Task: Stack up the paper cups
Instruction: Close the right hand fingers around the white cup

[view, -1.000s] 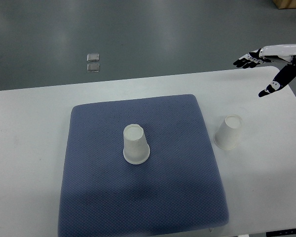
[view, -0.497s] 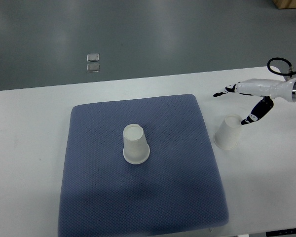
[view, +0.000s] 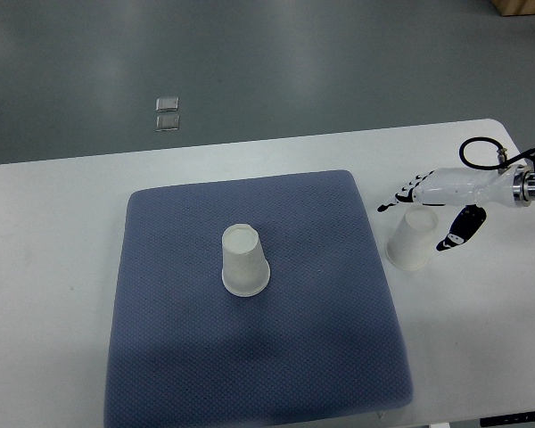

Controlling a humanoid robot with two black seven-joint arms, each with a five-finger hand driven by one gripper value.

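Note:
Two white paper cups stand upside down. One cup (view: 244, 260) sits near the middle of the blue-grey mat (view: 259, 357). The other cup (view: 412, 239) rests on the white table just right of the mat. My right hand (view: 425, 214) comes in from the right edge and straddles this second cup, fingers (view: 401, 196) spread past its top on the far side and the thumb (view: 453, 235) on its right. The hand is open and I cannot see it pressing the cup. The left arm is out of view.
The white table (view: 53, 267) carries the mat across its centre. Beyond the table's far edge lies grey floor with two small clear squares (view: 168, 112). A black cable loops at my right wrist (view: 481, 153).
My right hand came down and leftward from above the table's far right corner to the cup beside the mat, fingers now spanning it. Neither cup has moved.

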